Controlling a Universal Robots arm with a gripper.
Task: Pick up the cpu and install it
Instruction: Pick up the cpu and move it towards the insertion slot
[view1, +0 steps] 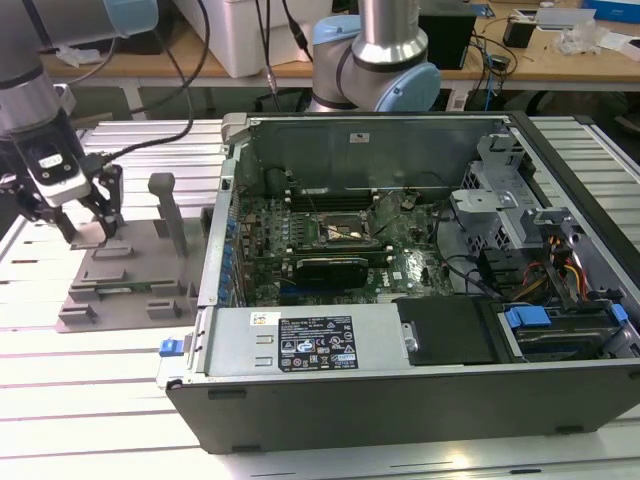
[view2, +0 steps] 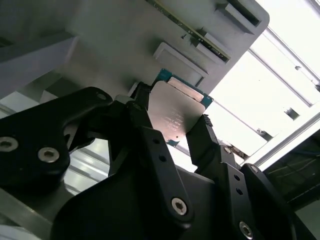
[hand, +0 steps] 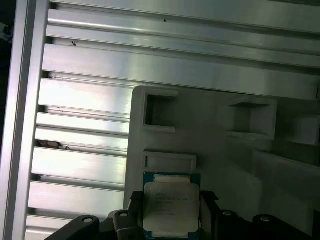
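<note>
1. One slatted aluminium tabletop carried everything.
2. One open desktop computer case lay on its side toward the exterior view's right. Its motherboard was exposed, with one square socket frame near the board's middle.
3. One grey moulded fixture sat on the tabletop just beside the case, on the exterior view's left.
4. One hand with two black fingers was down at that fixture, well apart from the socket frame.
5. One cpu showed in both wink views with its silver plate and teal rim. The hand was closed on it, one finger against each opposite edge. It was just beside a raised block of the fixture. Whether it was resting there or lifted could not be told.
</note>
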